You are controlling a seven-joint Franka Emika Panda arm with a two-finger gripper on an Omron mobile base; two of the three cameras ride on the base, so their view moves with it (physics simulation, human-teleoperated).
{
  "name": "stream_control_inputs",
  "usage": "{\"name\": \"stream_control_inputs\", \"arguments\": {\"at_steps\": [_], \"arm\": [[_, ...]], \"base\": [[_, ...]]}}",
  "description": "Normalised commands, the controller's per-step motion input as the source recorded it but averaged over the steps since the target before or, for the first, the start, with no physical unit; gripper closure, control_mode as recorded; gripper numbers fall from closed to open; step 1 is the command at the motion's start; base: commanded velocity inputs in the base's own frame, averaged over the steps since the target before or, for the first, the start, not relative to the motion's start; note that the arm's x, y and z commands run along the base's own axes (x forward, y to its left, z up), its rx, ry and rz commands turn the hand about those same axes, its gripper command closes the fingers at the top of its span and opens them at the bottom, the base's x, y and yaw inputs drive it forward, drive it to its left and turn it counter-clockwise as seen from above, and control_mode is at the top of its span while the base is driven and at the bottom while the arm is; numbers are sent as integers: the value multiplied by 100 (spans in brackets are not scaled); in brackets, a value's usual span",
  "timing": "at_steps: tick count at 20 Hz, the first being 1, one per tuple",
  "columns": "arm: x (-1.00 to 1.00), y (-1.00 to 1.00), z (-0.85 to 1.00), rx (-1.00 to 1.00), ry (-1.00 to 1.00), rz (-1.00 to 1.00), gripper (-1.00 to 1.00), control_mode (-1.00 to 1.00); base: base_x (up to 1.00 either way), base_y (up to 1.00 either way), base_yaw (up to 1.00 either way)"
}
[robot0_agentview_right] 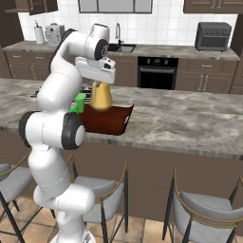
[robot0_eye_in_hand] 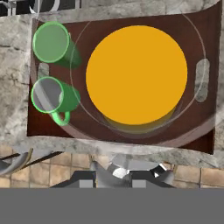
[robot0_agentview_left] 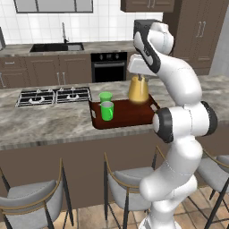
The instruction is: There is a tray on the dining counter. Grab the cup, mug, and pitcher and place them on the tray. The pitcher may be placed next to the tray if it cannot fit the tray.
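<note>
The dark reddish-brown tray [robot0_agentview_left: 129,117] [robot0_agentview_right: 112,121] [robot0_eye_in_hand: 38,124] lies on the dining counter [robot0_agentview_left: 44,121] [robot0_agentview_right: 185,124]. At its left end stand the tapered green cup [robot0_agentview_left: 105,96] [robot0_eye_in_hand: 51,42] and, nearer me, the bright green mug [robot0_agentview_left: 107,111] [robot0_eye_in_hand: 53,97] with its handle. The clear pitcher [robot0_agentview_left: 138,91] [robot0_agentview_right: 101,97] [robot0_eye_in_hand: 136,74] with amber liquid is upright over the tray's right part. My gripper [robot0_agentview_left: 141,78] [robot0_agentview_right: 98,84] comes down from above, shut on its handle. Whether the pitcher's base touches the tray I cannot tell.
A gas hob [robot0_agentview_left: 53,95] is set into the counter left of the tray. Grey stools [robot0_agentview_left: 31,201] [robot0_agentview_right: 199,209] stand along the counter's near side. Behind are the back worktop with a sink [robot0_agentview_left: 56,46], an oven [robot0_agentview_left: 108,66] and a paper-towel roll [robot0_agentview_right: 38,33].
</note>
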Motion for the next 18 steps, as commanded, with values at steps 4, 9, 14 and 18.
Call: {"name": "stream_control_inputs", "arguments": {"at_steps": [4,9,14,18], "arm": [[41,0,-3,0,0,0,100,-100],[36,0,-19,0,0,0,100,-100],[23,0,-26,0,0,0,100,-100],[19,0,-26,0,3,0,100,-100]], "base": [[0,0,0],[0,0,0],[0,0,0],[0,0,0]]}}
